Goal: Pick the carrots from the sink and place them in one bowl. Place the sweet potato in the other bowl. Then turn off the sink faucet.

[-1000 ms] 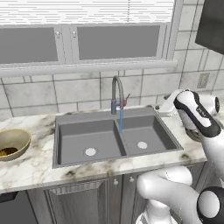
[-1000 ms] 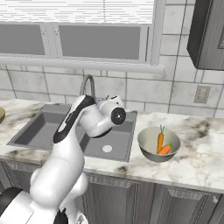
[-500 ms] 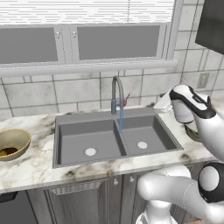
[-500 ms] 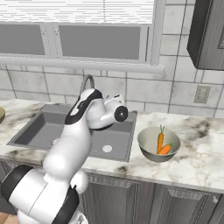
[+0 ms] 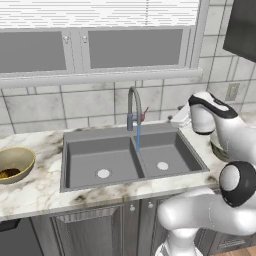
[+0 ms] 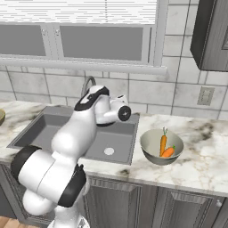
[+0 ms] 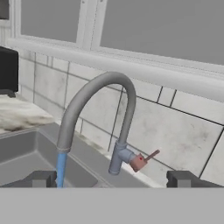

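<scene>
Tool (image 7: 111, 179), fingertips spread wide w/ nothing between them, faces the sink faucet (image 7: 98, 116), lined up w/ its red-tipped lever (image 7: 141, 161), probably to shut off the blue stream (image 7: 61, 168) running into the sink (image 5: 131, 159). Both carrots (image 6: 165, 146) lie in the grey bowl (image 6: 161, 147) on the marble surface (image 6: 202, 156) right of the basin. Tan-gold bowl (image 5: 13, 165) sits far left w/ something dark inside, likely the sweet potato; too small to be sure.

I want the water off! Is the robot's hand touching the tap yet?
Apart. The hand view shows the gripper with its fingertips spread wide, and the faucet stands beyond them, water running.

Carrots (image 6: 165, 146) in grey bowl (image 6: 153, 157)
</scene>
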Controlling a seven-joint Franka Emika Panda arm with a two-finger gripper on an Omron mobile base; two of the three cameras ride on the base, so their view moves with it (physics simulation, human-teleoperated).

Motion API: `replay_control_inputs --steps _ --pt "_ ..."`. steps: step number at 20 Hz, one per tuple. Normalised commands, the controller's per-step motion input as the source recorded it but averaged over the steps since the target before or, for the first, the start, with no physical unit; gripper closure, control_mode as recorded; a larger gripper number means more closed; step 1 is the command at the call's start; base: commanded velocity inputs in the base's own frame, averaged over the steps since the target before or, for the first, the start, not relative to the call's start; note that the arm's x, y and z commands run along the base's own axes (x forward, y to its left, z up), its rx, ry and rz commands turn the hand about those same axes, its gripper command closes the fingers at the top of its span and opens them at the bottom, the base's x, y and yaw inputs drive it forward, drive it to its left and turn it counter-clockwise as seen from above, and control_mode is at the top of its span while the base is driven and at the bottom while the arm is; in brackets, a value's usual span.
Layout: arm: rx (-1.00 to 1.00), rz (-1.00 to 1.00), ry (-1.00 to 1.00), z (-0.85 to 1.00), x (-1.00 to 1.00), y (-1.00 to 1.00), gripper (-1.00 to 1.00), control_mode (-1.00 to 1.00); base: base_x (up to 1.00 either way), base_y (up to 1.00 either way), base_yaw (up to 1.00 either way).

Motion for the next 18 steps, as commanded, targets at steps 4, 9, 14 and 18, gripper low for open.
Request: replay_control_inputs --steps 4,9,14,18 --pt "0.00 0.00 0.00 -0.16 0.39 0.00 -1.00 -1.00 0.00 0.00 0.00" --pt "0.00 0.00 0.00 -0.14 0.48 0.00 -1.00 -1.00 0.00 0.00 0.00" --pt "0.00 0.00 0.00 -0.22 0.45 0.00 -1.00 -1.00 0.00 0.00 0.00" --pt "0.00 0.00 0.00 -0.23 0.45 -0.07 -1.00 -1.00 0.00 0.00 0.00"
